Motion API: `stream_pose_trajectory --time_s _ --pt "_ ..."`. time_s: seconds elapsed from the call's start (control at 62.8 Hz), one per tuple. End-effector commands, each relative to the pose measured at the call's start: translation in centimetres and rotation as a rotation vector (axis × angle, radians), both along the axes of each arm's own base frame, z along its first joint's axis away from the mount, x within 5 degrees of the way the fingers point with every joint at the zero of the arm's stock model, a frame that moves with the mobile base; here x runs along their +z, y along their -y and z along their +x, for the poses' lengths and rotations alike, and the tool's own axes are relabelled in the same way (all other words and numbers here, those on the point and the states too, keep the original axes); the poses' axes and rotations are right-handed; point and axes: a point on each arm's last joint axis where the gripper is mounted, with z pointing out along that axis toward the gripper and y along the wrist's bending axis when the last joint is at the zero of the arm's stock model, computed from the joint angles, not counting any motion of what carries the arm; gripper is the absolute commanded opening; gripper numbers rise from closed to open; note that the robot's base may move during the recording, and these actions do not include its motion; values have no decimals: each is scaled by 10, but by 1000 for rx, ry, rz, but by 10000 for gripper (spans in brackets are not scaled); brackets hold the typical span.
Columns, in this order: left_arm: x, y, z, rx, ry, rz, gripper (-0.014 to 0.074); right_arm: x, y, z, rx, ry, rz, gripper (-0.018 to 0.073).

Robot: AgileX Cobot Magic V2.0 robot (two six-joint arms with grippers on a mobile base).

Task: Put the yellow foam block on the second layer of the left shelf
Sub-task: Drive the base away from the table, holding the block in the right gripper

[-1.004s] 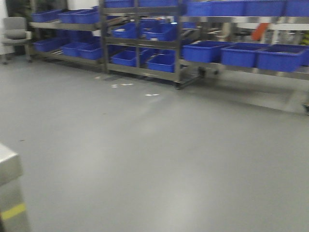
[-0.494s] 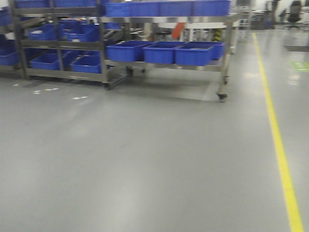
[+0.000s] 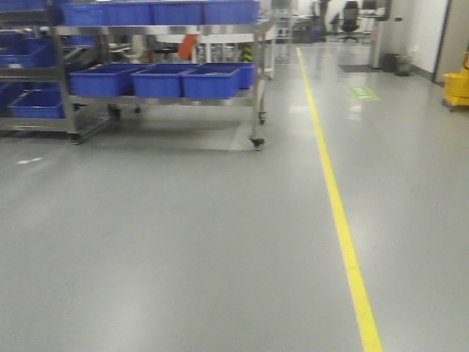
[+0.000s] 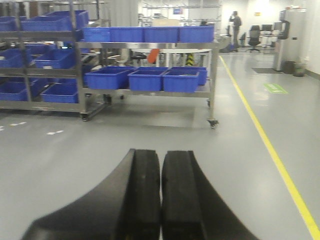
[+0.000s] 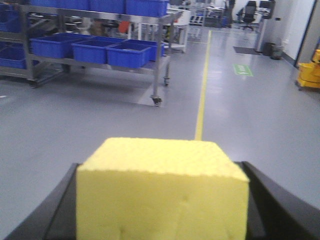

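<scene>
Yellow foam fills the lower half of your right wrist view: the yellow foam block point(image 5: 160, 170) is clamped in the right pincer point(image 5: 164, 212), with a dark jaw showing at each of its ends, so its long side runs crosswise, from one jaw to the other. The left pincer point(image 4: 160, 195) is clenched on nothing, its two black pads pressed flat together. Take the wheeled steel rack point(image 3: 258, 73) as your landmark. It stands well ahead of the block and off to its left, on the far side of open grey floor, and the yellow floor line point(image 3: 333, 198) runs past the rack's right side. The rack's lower level carries a row of blue bins point(image 3: 211, 82), with more bins on the level above. A second rack point(image 3: 69, 88) stands just to the left of the wheeled one, cut off by the picture's edge. You cannot tell from here which of them is the left shelf, though the second looks likelier. The block is nowhere near either, so the placing is not yet begun. The coming move is probably a drive of the base forward, after which the right arm, the one carrying the block, reaches in.
</scene>
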Motion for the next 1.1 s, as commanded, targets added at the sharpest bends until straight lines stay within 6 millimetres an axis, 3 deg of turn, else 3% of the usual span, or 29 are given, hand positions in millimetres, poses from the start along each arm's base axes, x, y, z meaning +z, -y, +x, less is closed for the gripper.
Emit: stream_pose_trajectory --time_s 0.0,1.083 --pt "0 0 -1 -9 77 -8 124 18 0 0 0 119 -3 484" --pt "-1 0 -1 -9 71 -8 124 18 0 0 0 112 -3 484"
